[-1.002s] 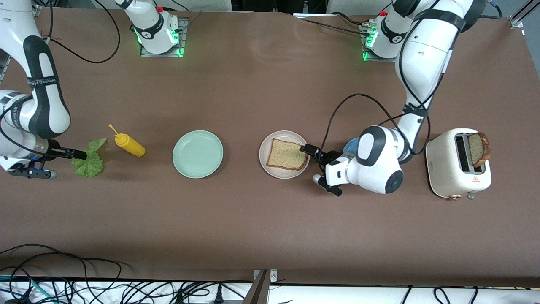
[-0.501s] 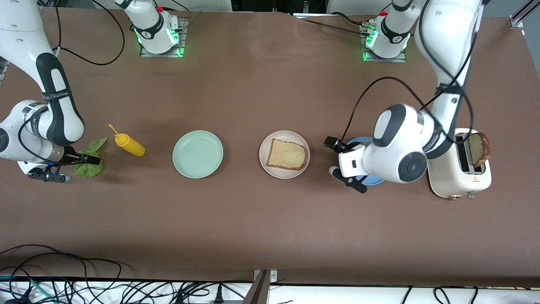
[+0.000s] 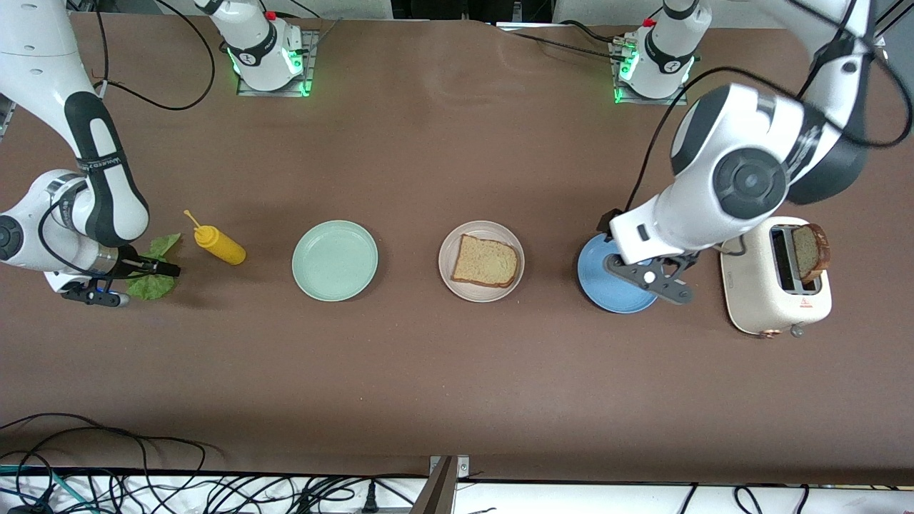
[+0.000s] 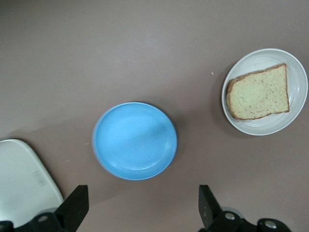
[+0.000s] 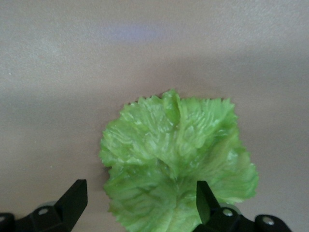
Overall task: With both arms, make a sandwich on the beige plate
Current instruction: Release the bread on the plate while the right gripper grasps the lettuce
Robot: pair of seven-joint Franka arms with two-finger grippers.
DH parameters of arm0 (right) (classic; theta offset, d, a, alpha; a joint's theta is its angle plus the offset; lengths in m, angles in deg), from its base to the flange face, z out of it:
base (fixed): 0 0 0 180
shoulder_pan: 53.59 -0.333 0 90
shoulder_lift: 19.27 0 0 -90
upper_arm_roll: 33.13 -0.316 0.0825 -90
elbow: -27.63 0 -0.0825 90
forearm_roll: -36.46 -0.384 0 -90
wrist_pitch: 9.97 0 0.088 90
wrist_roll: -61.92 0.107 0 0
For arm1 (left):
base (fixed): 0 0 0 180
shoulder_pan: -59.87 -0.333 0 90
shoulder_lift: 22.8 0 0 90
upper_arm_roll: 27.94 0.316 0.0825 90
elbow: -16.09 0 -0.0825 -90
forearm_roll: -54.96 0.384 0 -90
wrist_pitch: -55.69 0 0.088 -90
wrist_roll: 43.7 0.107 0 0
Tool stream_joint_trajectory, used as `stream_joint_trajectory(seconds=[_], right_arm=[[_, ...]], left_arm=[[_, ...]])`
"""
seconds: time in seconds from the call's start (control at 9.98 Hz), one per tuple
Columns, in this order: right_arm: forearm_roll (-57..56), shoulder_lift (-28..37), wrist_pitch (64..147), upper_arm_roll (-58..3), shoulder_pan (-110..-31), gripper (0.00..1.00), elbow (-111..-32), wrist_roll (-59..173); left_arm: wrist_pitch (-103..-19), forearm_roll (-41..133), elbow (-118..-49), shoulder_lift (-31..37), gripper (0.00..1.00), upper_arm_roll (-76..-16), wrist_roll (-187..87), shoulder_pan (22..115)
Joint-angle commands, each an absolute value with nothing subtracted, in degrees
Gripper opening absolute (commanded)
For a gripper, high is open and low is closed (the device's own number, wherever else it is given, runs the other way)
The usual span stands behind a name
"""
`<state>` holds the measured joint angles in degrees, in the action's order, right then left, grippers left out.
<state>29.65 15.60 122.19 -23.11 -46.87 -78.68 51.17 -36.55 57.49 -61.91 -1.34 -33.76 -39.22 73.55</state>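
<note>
The beige plate stands mid-table with one slice of tan bread lying flat on it. A second slice sticks up out of the toaster. The green lettuce leaf lies on the table at the right arm's end. My right gripper hangs low over the leaf, open, its fingers straddling part of it. My left gripper is raised over the edge of the blue plate, open and holding nothing.
A mint-green plate sits between the beige plate and a yellow mustard bottle, which lies beside the lettuce. The cream toaster stands at the left arm's end, next to the blue plate.
My left gripper has pulled away from the beige plate, risen and swung toward the toaster, uncovering the blue plate. My right gripper has slid a little across the lettuce toward the mustard bottle.
</note>
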Motion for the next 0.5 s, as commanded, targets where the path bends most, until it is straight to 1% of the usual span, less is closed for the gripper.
stream_joint_trajectory(seconds=[0.0,0.1,0.3,0.4], right_arm=[[28.6,15.2,122.9,-23.4,-46.6,0.34,-79.3,50.1],[28.6,15.2,123.1,-23.4,-46.6,0.11,-79.2,50.0],[28.6,15.2,123.1,-23.4,-46.8,0.07,-79.1,49.9],[28.7,15.1,123.0,-23.4,-46.9,0.00,-78.9,49.8]], left_arm=[[-33.4,58.9,-69.3,-12.0,1.00,-33.8,-39.8,70.0],[-30.8,58.7,-69.2,-14.0,1.00,-33.8,-39.3,68.2],[-28.3,56.8,-68.7,-16.6,1.00,-33.8,-39.0,65.6],[-28.2,56.3,-68.2,-16.7,1.00,-33.7,-39.0,64.8]])
